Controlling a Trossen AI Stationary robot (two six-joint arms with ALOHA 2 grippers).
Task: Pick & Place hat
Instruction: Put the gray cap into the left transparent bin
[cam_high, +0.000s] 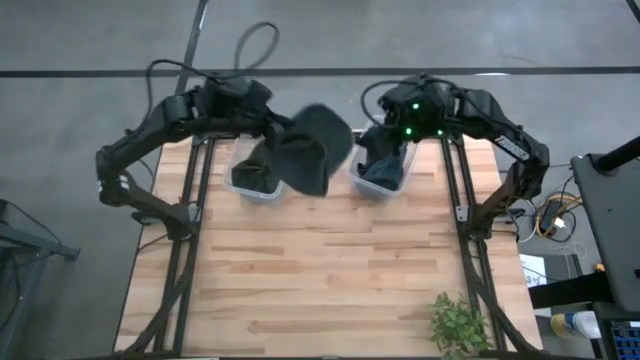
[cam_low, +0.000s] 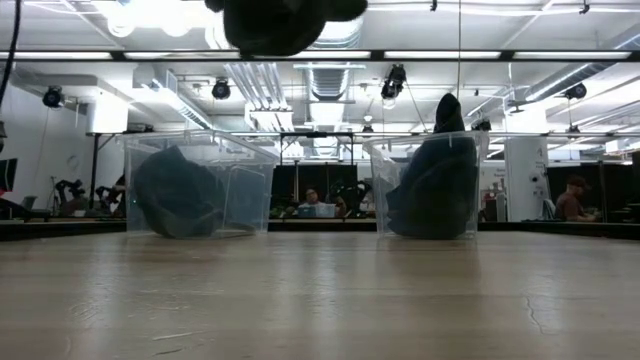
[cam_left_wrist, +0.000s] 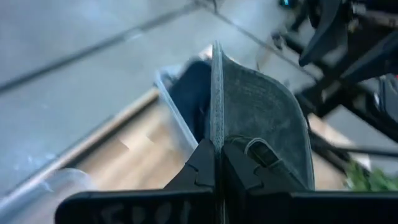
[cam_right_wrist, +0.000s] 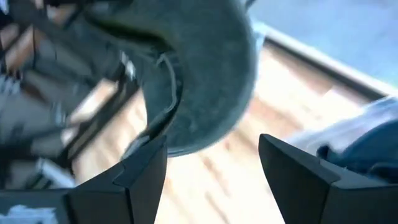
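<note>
A dark grey hat (cam_high: 312, 150) hangs in the air between two clear bins, and its underside shows at the top of the low view (cam_low: 285, 22). My left gripper (cam_left_wrist: 217, 163), reaching in from the table's left far corner (cam_high: 272, 128), is shut on the hat. My right gripper (cam_right_wrist: 211, 168) is open and hovers over the right bin (cam_high: 383, 172), with the hat (cam_right_wrist: 205, 81) just ahead of its fingers and apart from them. The left bin (cam_high: 252, 178) and the right bin (cam_low: 432, 190) each hold dark hats. My left gripper pinches a thin edge of the hat (cam_left_wrist: 216, 127) between its two fingers; that edge runs on straight ahead from the fingertips. The hat is lifted clear, well above the table and the bins, and its crown (cam_left_wrist: 267, 124) bulges to one side of the fingers.
Both bins stand at the far edge of the wooden table (cam_high: 320, 280), with open wood nearer the camera. A green plant (cam_high: 460, 322) sits at the near right corner. People and desks show in the room beyond in the low view.
</note>
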